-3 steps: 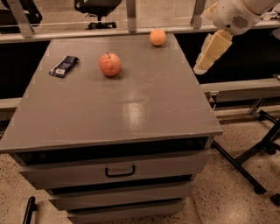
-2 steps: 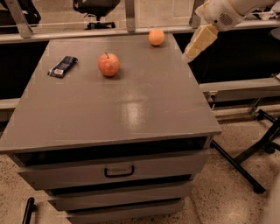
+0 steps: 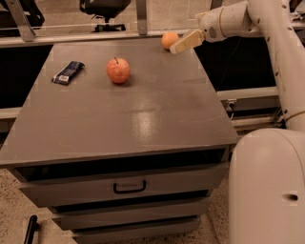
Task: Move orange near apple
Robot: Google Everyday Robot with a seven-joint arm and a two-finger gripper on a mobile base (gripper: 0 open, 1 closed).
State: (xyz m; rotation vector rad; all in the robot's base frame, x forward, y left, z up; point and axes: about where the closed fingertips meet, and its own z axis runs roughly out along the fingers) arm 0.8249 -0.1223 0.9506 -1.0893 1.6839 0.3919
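Observation:
The orange [image 3: 168, 39] sits at the far right corner of the grey cabinet top [image 3: 143, 119]. The apple [image 3: 118, 70], red-pink with a dark stem, stands upright left of centre toward the back. My gripper [image 3: 178, 46] reaches in from the right, its tan fingertips just to the right of the orange and slightly in front of it, very close to it. The white arm [image 3: 248, 19] runs back to the right. Nothing is in the gripper.
A dark blue wrapped packet [image 3: 68, 72] lies at the back left of the top. The cabinet has drawers with a handle [image 3: 128, 187] below. The robot's white upper arm is at the right. An office chair [image 3: 105, 9] is behind.
The arm has swung left and down from beside the cabinet's right edge to right next to the orange. The view has not shifted. The orange and apple have not moved.

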